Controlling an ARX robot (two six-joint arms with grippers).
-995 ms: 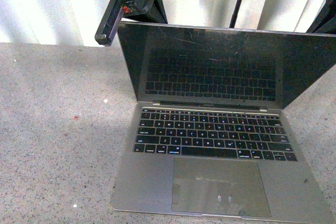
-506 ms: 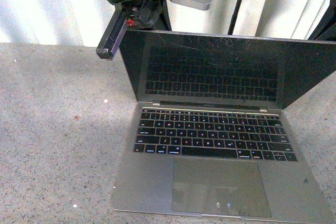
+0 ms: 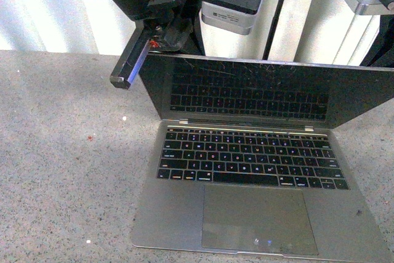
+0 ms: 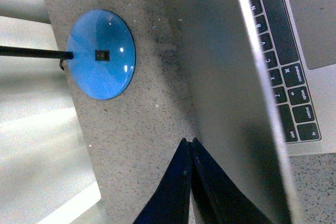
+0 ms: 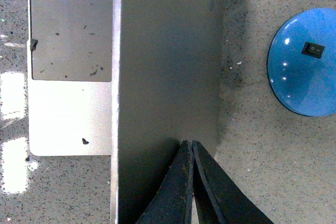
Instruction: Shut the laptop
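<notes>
Finds laptop (image 3: 258, 214) front-centre on speckled counter (image 3: 61, 152), base flat, keys (image 3: 246, 161) + trackpad toward robot. Shows lid (image 5: 168, 77) tipped fwd over the keys, partway down, nowhere near shut. Puts left claw (image 4: 190, 148) behind lid by its upper left corner, fingers pinched together, gripping nothing. Puts right claw (image 5: 192, 148) behind lid too, apparently toward the other side, likewise narrow, tips meeting, empty. Can't say for sure whether tips press the lid back or sit just off it; looks like contact in both wrist views. Leaves blue disc (image 4: 101, 53) w/ small switch on counter behind laptop, apart from it. Reads as mid-close step: pushing lid down from behind w/ both closed claws. Next prob. calls for even fwd + downward push on both sides, following the hinge arc, then easing off near the base to avoid a slam. Worth watching for tips sliding off the smooth metal, or base skidding toward robot.
</notes>
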